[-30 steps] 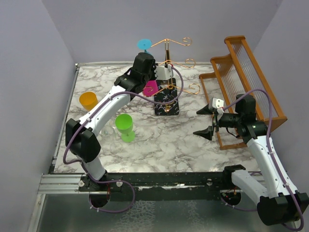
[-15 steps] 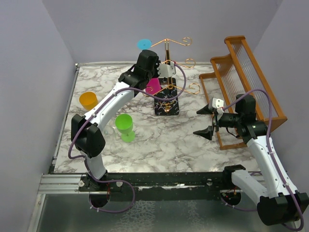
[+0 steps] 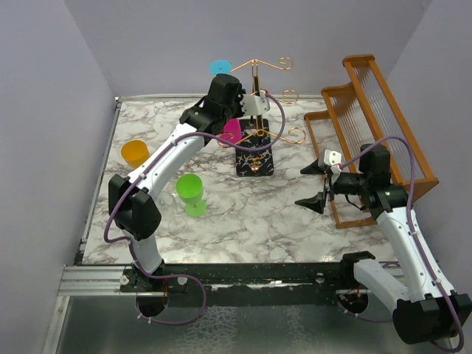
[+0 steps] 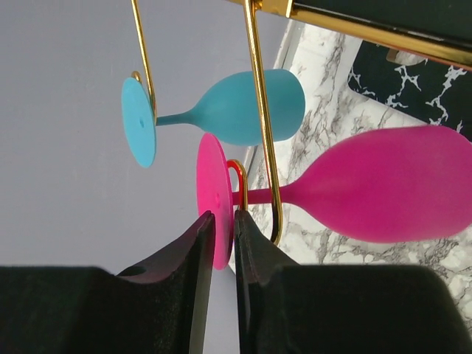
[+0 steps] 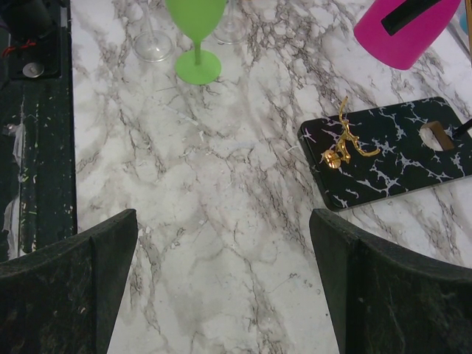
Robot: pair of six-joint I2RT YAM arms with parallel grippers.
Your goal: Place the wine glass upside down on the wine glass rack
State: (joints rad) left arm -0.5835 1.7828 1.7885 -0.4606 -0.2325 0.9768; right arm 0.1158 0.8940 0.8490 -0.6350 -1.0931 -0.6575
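The gold wire wine glass rack stands on its black speckled base at the back middle. A blue wine glass hangs upside down on it. My left gripper is starting to open on the round foot of a pink wine glass, held bowl down. The glass's stem lies in a curled gold arm of the rack. In the top view the left gripper and the pink glass are right at the rack's left side. My right gripper is open and empty above the table, right of the rack.
A green wine glass and a clear glass stand at the front left. An orange cup stands at the left. A brown wooden slatted rack fills the right side, close behind my right arm.
My left gripper has carried the pink glass slightly right, closer in to the rack's arms. The right arm has not moved.
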